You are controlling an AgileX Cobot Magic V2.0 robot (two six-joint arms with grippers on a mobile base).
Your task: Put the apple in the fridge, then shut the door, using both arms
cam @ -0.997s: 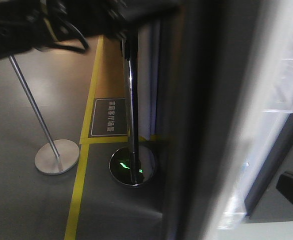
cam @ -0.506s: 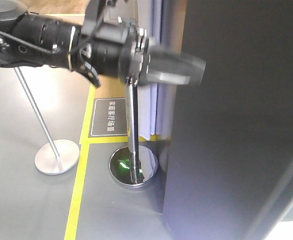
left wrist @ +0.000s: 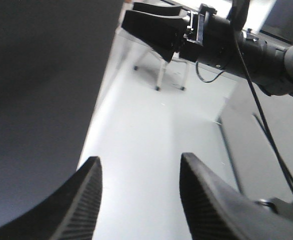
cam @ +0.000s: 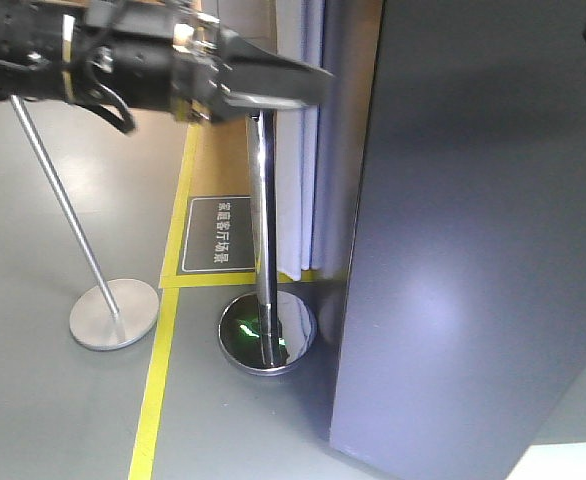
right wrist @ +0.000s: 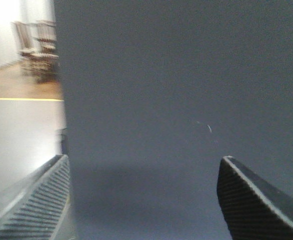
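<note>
The door (cam: 473, 250) has swung round, its dark outside now filling the view, nearly shut. The right gripper (right wrist: 141, 200), spread wide and empty, faces it. The left gripper (left wrist: 136, 192) gapes empty beside it. The apple isn't visible, presumably inside.

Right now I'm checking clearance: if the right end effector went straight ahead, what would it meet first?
Most likely the door: its dark grey face fills the view ahead of the open right end effector. How near is unclear.
</note>
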